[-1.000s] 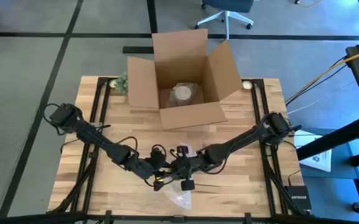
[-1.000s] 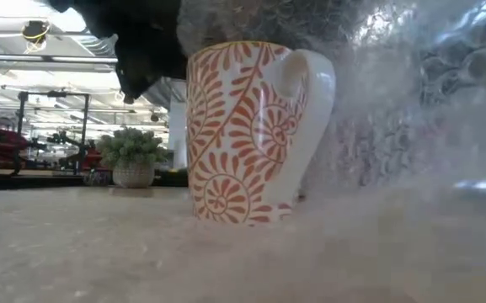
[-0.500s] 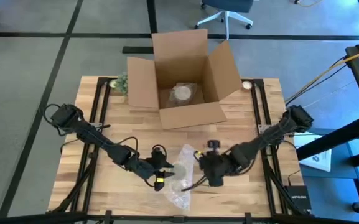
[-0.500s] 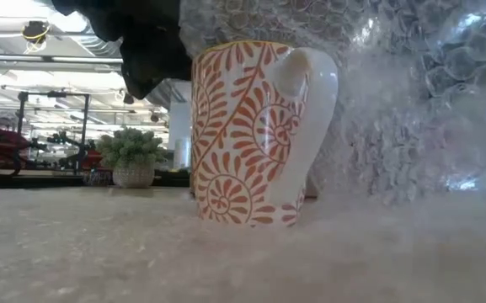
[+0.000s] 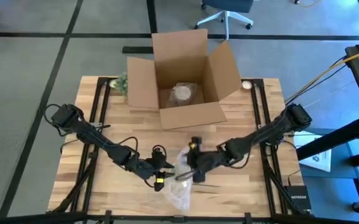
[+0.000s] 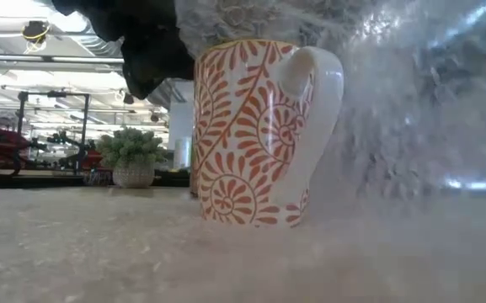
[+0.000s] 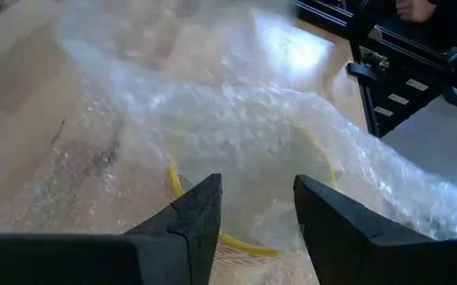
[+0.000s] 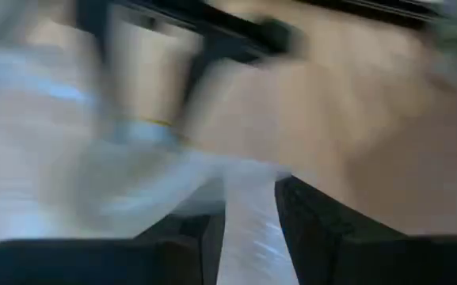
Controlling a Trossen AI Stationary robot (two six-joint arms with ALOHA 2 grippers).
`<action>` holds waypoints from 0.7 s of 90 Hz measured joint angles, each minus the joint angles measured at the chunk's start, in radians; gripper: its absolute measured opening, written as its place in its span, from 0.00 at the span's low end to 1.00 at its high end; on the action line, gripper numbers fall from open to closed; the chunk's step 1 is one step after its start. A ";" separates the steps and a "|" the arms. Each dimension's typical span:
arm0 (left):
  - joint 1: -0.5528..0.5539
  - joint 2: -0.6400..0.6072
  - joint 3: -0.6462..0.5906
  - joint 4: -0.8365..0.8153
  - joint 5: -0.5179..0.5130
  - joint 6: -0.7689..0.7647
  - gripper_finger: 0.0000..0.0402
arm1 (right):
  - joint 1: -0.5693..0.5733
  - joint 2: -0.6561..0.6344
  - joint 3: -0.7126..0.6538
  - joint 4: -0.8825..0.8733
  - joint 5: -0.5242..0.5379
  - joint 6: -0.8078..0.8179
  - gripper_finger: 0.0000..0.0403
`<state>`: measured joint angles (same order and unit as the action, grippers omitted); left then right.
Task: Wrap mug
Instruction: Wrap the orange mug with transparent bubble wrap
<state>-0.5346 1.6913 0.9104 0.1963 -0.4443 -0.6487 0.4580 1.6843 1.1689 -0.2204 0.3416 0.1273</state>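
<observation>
the orange-patterned mug (image 6: 255, 135) stands upright on the table, under bubble wrap (image 7: 236, 127). my left gripper (image 7: 256, 214) straddles its rim, fingers apart; my right gripper (image 8: 248, 214) is at the wrap beside it, fingers apart

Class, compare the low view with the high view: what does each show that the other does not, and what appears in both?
Only the low view shows the mug clearly: white, orange leaf pattern, upright, handle to one side. Only the high view shows the whole table, the open cardboard box and both arms, with the left gripper and right gripper meeting at the bubble wrap. Both show the bubble wrap and the small potted plant.
</observation>
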 joint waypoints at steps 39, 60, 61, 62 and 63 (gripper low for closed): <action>0.006 0.001 0.000 0.004 -0.008 -0.008 0.36 | 0.035 0.301 0.362 -0.322 -0.073 0.058 0.25; 0.006 0.001 0.000 0.012 0.000 -0.015 0.36 | -0.028 0.431 0.495 -0.479 -0.205 0.090 0.25; 0.005 0.001 0.000 0.013 0.001 -0.016 0.36 | -0.029 0.435 0.495 -0.478 -0.204 0.091 0.25; 0.005 0.001 0.000 0.014 0.003 -0.016 0.36 | -0.030 0.439 0.495 -0.476 -0.204 0.092 0.25; 0.004 0.001 0.000 0.015 0.006 -0.017 0.36 | -0.031 0.441 0.495 -0.474 -0.205 0.092 0.25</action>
<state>-0.5302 1.6923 0.9104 0.2117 -0.4386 -0.6652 0.4270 2.1256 1.6642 -0.6948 0.1363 0.2192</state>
